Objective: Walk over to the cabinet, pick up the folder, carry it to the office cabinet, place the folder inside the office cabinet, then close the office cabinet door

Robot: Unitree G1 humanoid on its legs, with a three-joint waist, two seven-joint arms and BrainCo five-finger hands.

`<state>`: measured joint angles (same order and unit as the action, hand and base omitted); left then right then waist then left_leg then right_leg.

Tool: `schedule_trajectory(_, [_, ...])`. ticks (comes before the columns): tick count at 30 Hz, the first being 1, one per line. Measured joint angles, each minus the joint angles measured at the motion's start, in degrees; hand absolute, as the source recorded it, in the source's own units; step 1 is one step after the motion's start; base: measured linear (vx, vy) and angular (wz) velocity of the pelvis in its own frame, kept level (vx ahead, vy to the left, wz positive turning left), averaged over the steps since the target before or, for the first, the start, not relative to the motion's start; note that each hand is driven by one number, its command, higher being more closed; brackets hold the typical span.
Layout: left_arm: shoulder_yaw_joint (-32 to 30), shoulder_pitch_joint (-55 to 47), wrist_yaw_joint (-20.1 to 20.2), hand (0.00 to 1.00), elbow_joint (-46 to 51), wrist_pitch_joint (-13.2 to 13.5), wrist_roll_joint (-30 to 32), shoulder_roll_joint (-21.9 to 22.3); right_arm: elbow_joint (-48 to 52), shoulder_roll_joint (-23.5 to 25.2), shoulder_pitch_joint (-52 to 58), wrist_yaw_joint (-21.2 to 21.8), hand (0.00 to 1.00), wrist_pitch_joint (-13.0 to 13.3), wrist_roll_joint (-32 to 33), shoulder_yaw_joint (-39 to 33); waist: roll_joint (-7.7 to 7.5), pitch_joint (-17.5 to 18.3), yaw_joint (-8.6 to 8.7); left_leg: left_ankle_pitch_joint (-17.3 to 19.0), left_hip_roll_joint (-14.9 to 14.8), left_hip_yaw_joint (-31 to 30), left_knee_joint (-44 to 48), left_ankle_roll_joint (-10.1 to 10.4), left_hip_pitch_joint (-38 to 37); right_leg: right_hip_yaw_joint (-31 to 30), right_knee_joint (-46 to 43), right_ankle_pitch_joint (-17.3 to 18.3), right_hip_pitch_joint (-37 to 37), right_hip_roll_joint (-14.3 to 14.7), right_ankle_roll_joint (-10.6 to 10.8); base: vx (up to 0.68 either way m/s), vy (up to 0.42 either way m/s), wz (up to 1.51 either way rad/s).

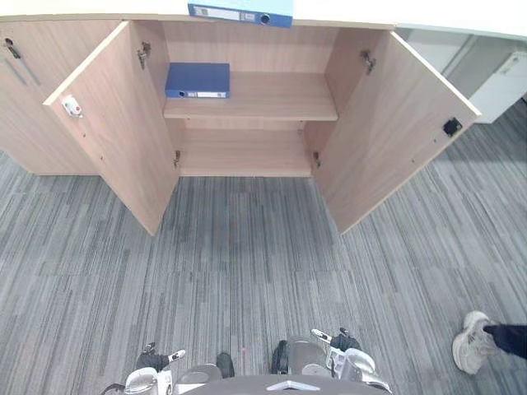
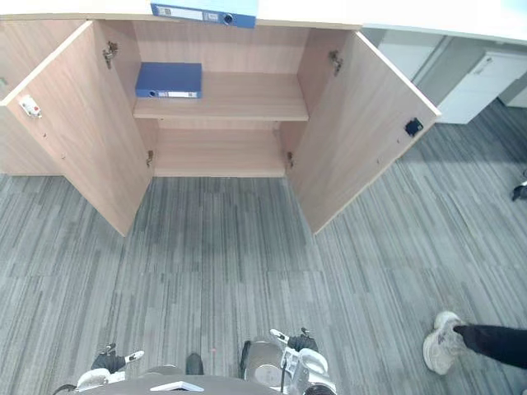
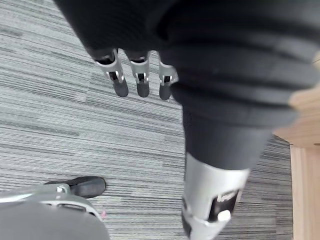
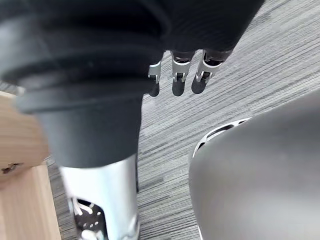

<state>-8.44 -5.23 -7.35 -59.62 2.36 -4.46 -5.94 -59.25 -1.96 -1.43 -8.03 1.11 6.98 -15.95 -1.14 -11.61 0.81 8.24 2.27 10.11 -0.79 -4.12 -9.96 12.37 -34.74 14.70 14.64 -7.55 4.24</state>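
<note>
Folder (dark blue, flat, white-labelled spine) [image 1: 198, 80] isn't in either hand. Left hand [image 3: 142, 80] and right hand [image 4: 179, 80] hang low over grey striped carpet [image 1: 247, 247], fingers straight, holding nothing. It lies at the left end of the upper shelf in the light-wood cabinet [image 1: 272, 97]. Placing isn't done yet. Left door [image 1: 115, 123] and right door [image 1: 395, 123] are wide open, but walking up, pick-up, placing and closing are all left, and the robot's well back. Lighter blue folder [image 1: 240, 11] on cabinet top, front edge. Can't tell which is the task's. Person's white shoe [image 1: 471, 341] far right, prob clear of door swing.
</note>
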Motion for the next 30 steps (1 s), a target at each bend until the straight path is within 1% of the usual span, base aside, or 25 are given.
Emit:
schedule_trajectory(2, [0.0, 0.5, 0.0, 0.0, 0.0, 0.0, 0.0, 0.1, 0.0, 0.0, -0.7, 0.0, 0.0, 0.1, 0.5, 0.1, 0.38, -0.2, 1.02, 1.2, -1.8, -0.9, 0.0, 1.0, -1.1, 1.6, 7.0, -1.3, 1.7, 1.7, -1.0, 0.36, -0.05, 0.36])
schedule_trajectory(3, [0.1, 1.2, 0.0, 0.0, 0.0, 0.0, -0.2, 0.4, 0.1, 0.2, -1.1, 0.0, 0.0, 0.2, 0.5, 0.0, 0.43, -0.3, 1.5, 2.7, -3.2, -2.4, 0.0, 3.1, -1.9, 1.9, 16.3, -6.7, 2.5, 3.8, -2.0, 0.39, -0.109, 0.44])
schedule_trajectory(5, [0.2, 1.5, 0.0, 0.0, -0.1, 0.0, -0.2, 0.9, 0.1, 0.3, -1.0, 0.0, 0.0, 0.3, 0.6, -0.1, 0.07, -0.3, 1.59, 3.8, -3.4, -3.0, 0.0, 4.7, -3.2, 0.7, 18.6, -9.7, 2.7, 4.2, -3.1, 0.43, -0.157, 0.46])
schedule_trajectory(6, [-0.1, 1.4, 0.0, 0.0, 0.0, 0.1, -0.2, 1.5, 0.1, 0.3, -0.8, 0.0, 0.0, 0.3, 0.6, -0.2, -0.03, -0.2, 2.14, 5.2, -3.6, -4.0, 0.3, 6.3, -5.2, 0.7, 18.8, -13.9, 1.7, 4.0, -4.2, 0.49, -0.224, 0.51])
schedule_trajectory(7, [-0.5, 1.5, 0.1, 0.0, 0.0, 0.1, -0.2, 2.8, 0.1, 0.1, -1.3, 0.0, 0.0, 0.3, 0.5, -0.4, 1.03, 0.0, 2.34, 6.2, -5.5, -3.9, 3.3, 7.7, -5.0, 1.3, 17.4, -13.7, 1.0, 5.1, -4.6, 0.6, -0.295, 0.43])
schedule_trajectory(8, [-0.6, 1.7, 0.1, 0.0, 0.1, 0.3, -0.2, 3.4, 0.3, 0.2, -1.2, 0.0, 0.0, 0.3, 0.4, -0.5, 1.38, 0.2, 1.92, 6.6, -6.1, -3.6, 7.3, 8.5, -3.2, 1.5, 17.7, -12.7, 0.5, 5.5, -5.1, 0.49, -0.256, 0.18])
schedule_trajectory(9, [-1.3, 1.8, 0.1, 0.0, 0.7, 0.3, -0.4, 4.2, 0.6, 0.0, -1.1, 0.0, 0.0, 0.3, 0.4, -0.6, 1.94, -0.2, 1.56, 7.2, -7.0, -3.1, 14.0, 9.7, -0.5, 1.8, 18.4, -12.1, -0.8, 6.0, -5.5, 0.49, -0.261, 0.07])
schedule_trajectory(11, [-5.8, 2.2, 0.3, 0.0, 2.9, 0.5, -0.4, 6.3, 2.9, -0.5, -0.1, -0.1, 0.0, 0.0, 0.6, -0.4, 3.57, -1.6, 0.98, 6.9, -12.8, -0.4, 42.8, 10.4, 10.9, 1.9, 22.5, -10.8, -7.4, 8.6, -6.8, 0.47, -0.219, -0.08])
schedule_trajectory(12, [-6.7, 2.3, 0.3, 0.0, 3.2, 0.5, -0.5, 6.5, 3.4, -0.5, 0.3, -0.1, 0.0, 0.0, 0.8, -0.3, 3.71, -1.9, 0.63, 7.0, -14.5, 0.6, 48.2, 10.3, 12.5, 1.7, 23.1, -10.4, -9.2, 9.2, -7.3, 0.43, -0.179, -0.3])
schedule_trajectory(13, [-7.4, 2.4, 0.3, 0.0, 4.5, 0.6, -0.5, 6.7, 4.5, -0.1, 1.1, -0.1, 0.0, 0.1, 1.8, 0.1, 3.41, -2.3, 0.0, 7.5, -17.1, 2.7, 54.5, 9.7, 15.0, 0.8, 24.1, -9.3, -12.9, 9.9, -7.9, 0.41, -0.16, -0.36])
schedule_trajectory(14, [-7.5, 2.5, 0.3, 0.0, 5.2, 0.7, -0.5, 6.4, 4.7, 0.4, 1.4, -0.2, 0.0, 0.3, 2.2, 0.1, 2.78, -2.5, -0.64, 8.0, -18.3, 4.2, 56.6, 9.5, 17.6, 0.0, 25.2, -8.3, -15.8, 9.9, -7.9, 0.39, -0.146, -0.33])
schedule_trajectory(16, [-7.6, 2.7, 0.3, 0.0, 6.2, 1.1, -0.5, 6.5, 5.1, 0.6, 1.7, -0.2, 0.0, 0.2, 2.9, 0.0, 2.22, -2.4, -1.19, 8.5, -19.1, 5.7, 54.6, 8.7, 22.4, -1.3, 27.1, -7.3, -18.6, 9.9, -7.6, 0.35, -0.064, -0.35])
schedule_trajectory(18, [-7.7, 3.0, 0.3, 0.0, 6.7, 1.2, -0.5, 7.1, 5.3, 1.0, 1.7, -0.3, 0.0, 0.2, 2.9, -0.7, 2.23, -2.4, -1.94, 8.7, -18.2, 7.2, 46.6, 8.6, 25.1, -2.4, 28.6, -7.1, -20.9, 9.1, -7.0, 0.4, 0.059, -0.38])
schedule_trajectory(19, [-7.7, 3.4, 0.3, 0.0, 6.7, 1.3, -0.5, 7.1, 5.9, 1.6, 1.9, -0.4, 0.0, 0.2, 2.9, -1.2, 1.85, -2.4, -2.59, 8.5, -16.4, 7.1, 39.2, 8.6, 26.3, -2.7, 29.5, -6.6, -22.3, 8.0, -6.2, 0.34, 0.113, -0.29])
schedule_trajectory(20, [-7.6, 3.7, 0.3, 0.0, 6.6, 1.2, -0.5, 7.1, 6.5, 2.0, 2.0, -0.7, 0.0, 0.2, 2.9, -1.3, 1.55, -2.3, -2.62, 7.0, -14.3, 6.5, 32.1, 8.7, 27.1, -2.9, 30.4, -6.0, -23.6, 6.9, -5.3, 0.35, 0.155, -0.21])
schedule_trajectory(21, [-7.5, 3.7, 0.3, 0.0, 6.6, 1.2, -0.5, 7.1, 6.5, 2.1, 2.6, -0.8, 0.0, 0.2, 2.9, -1.5, 1.41, -2.0, -2.61, 5.3, -13.0, 5.7, 27.6, 8.7, 27.2, -3.0, 30.6, -5.6, -24.0, 6.3, -4.5, 0.34, 0.208, -0.12])
schedule_trajectory(22, [-7.2, 3.4, 0.3, 0.0, 6.6, 1.3, -0.5, 7.1, 6.4, 2.0, 3.0, -0.9, 0.0, 0.3, 2.9, -1.7, 1.54, -1.5, -2.71, 0.6, -11.1, 3.7, 20.8, 7.8, 27.0, -3.3, 31.4, -4.4, -24.9, 5.6, -2.8, 0.35, 0.243, -0.19])
schedule_trajectory(23, [-7.3, 3.2, 0.3, 0.0, 6.3, 1.3, -0.6, 7.1, 6.2, 2.1, 3.1, -0.9, 0.0, 0.2, 2.9, -1.8, 1.33, -1.2, -2.92, -2.1, -10.6, 3.1, 20.9, 6.7, 26.8, -4.0, 31.4, -3.8, -25.4, 5.1, -2.0, 0.38, 0.31, -0.34])
schedule_trajectory(24, [-7.4, 2.9, 0.3, 0.0, 6.1, 1.2, -0.6, 6.7, 6.0, 2.7, 3.7, -0.8, 0.0, 0.2, 2.9, -1.8, 0.43, 0.5, -3.16, -5.2, -9.0, 3.1, 21.0, 4.7, 26.7, -5.1, 31.0, -2.3, -25.4, 3.5, -0.7, 0.43, 0.303, -0.46])
schedule_trajectory(25, [-7.4, 2.9, 0.3, 0.0, 6.1, 1.2, -0.6, 5.8, 6.0, 3.7, 3.9, -0.8, 0.0, 0.2, 2.9, -2.2, -1.42, 1.3, -3.21, -3.1, -8.0, 5.2, 21.4, 4.2, 25.8, -5.9, 28.0, -1.4, -24.5, 1.6, -0.4, 0.44, 0.278, -0.46])
schedule_trajectory(26, [-7.3, 2.8, 0.3, 0.0, 6.0, 1.1, -0.6, 5.6, 6.2, 4.0, 3.9, -0.7, 0.0, 0.2, 2.8, -2.3, -1.77, 1.4, -3.28, -2.3, -7.8, 5.8, 21.4, 4.1, 25.0, -6.0, 25.2, -1.4, -23.3, 0.9, -0.4, 0.41, 0.237, -0.67])
schedule_trajectory(27, [-7.2, 2.9, 0.3, 0.0, 4.7, 1.1, -0.5, 5.2, 6.2, 4.2, 3.9, -0.7, 0.0, 0.2, 2.8, -2.3, -2.22, 1.4, -3.95, -0.9, -7.6, 8.1, 20.9, 3.1, 21.5, -7.0, 14.2, -1.5, -19.5, -0.3, -0.3, 0.38, 0.243, -0.65])
schedule_trajectory(28, [-7.1, 3.0, 0.3, 0.0, 4.4, 1.0, -0.5, 5.0, 6.3, 4.2, 3.9, -0.7, 0.0, 0.2, 2.7, -2.3, -2.34, 1.5, -3.8, 0.2, -7.3, 8.9, 20.2, 2.3, 19.0, -7.0, 5.8, -2.2, -16.4, -1.4, 0.4, 0.37, 0.238, -0.57])
schedule_trajectory(29, [-6.6, 2.9, 0.3, 0.0, 4.2, 0.8, -0.5, 4.7, 6.3, 4.2, 3.8, -0.7, 0.0, 0.3, 2.7, -2.2, -2.2, 1.5, -3.27, 0.8, -6.9, 8.9, 19.6, 2.1, 17.5, -6.8, 0.8, -2.3, -14.4, -2.2, 1.1, 0.42, 0.221, -0.08])
schedule_trajectory(30, [-5.9, 2.9, 0.3, 0.0, 3.4, 0.6, -0.5, 4.4, 6.3, 4.2, 3.3, -0.7, 0.0, 0.4, 2.7, -2.2, -2.13, 1.4, -2.41, 1.5, -6.4, 9.0, 17.7, 1.6, 13.6, -6.5, -8.7, -0.4, -10.8, -2.9, 1.6, 0.34, 0.142, 0.08])
